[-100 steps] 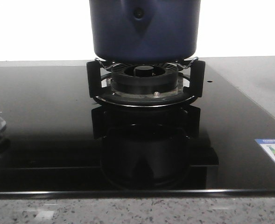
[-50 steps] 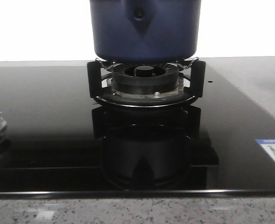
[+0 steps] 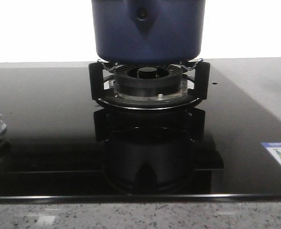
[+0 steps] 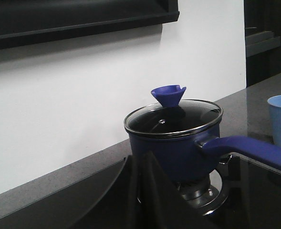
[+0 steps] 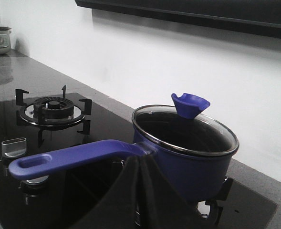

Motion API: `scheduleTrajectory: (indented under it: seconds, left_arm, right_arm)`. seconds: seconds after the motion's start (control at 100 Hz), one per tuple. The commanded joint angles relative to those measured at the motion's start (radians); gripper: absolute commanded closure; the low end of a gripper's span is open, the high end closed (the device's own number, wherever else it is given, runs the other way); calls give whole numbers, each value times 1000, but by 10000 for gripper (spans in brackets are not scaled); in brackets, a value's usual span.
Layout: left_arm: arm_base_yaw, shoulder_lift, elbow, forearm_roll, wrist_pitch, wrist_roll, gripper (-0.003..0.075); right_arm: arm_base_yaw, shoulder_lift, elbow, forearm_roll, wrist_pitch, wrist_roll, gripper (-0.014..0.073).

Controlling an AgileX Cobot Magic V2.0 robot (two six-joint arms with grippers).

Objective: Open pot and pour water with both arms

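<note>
The pot (image 3: 148, 29) sits on the black pan support of the gas burner (image 3: 149, 80), near the back of the glossy black hob (image 3: 45, 124), which is set into the speckled tabletop (image 3: 140, 215). In the front view only its lower wall and the triangular handle mount with the rivet show; neither arm appears there.

Left wrist view: the glass lid (image 4: 173, 117) is seated in the steel rim, and its blue cone-shaped knob (image 4: 169, 95) stands upright at the centre. The long blue handle (image 4: 247, 149) runs away from the pot toward a pale blue cup (image 4: 280, 119), which stands on the tabletop beside the hob. The left fingers (image 4: 139, 191) appear closed, tips together, holding nothing and well short of the pot.

Right wrist view: the handle (image 5: 73, 157) points toward the hob's front, which suits a grasp by the right side. The right fingers (image 5: 141, 191) likewise appear closed and empty, just in front of the handle's root, not touching it. A second burner (image 5: 53, 107) lies farther along the hob.

Judgement: the task is at its start, since the lid is on and the pot unlifted. Likely division: one arm takes the knob, the other the handle. Both sets of fingers would need to spread first. Whether the pot holds water cannot be told through the dark glass.
</note>
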Motion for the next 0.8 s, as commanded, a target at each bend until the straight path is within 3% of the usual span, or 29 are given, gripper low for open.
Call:
scheduleTrajectory:
  seconds: [0.0, 0.1, 0.23, 0.3, 0.38, 0.44, 0.58, 0.79]
  left_arm:
    - [-8, 10, -22, -40, -37, -12, 741]
    - [-6, 10, -11, -11, -79, 17, 740]
    - [5, 10, 5, 224, -227, -87, 741]
    - [5, 10, 22, 501, -301, -347, 741]
    - [3, 10, 58, 868, -386, -749, 741]
    - [3, 10, 109, 1038, -475, -905, 741]
    - [3, -2, 266, 1169, -675, -993, 741]
    - [3, -130, 484, 1183, -683, -1095, 741]
  right_arm:
    - [2, 9, -25, -22, 35, -1, 657]
    - [2, 9, -25, -22, 35, -1, 657]
    - [2, 9, -25, -22, 35, -1, 657]
    - [2, 9, -25, -22, 36, -1, 657]
    - [2, 9, -25, -22, 36, -1, 657]
    - [2, 9, -25, -22, 36, -1, 657]
    - [2, 9, -25, -22, 36, -1, 657]
    - [2, 9, -25, -22, 37, -1, 657]
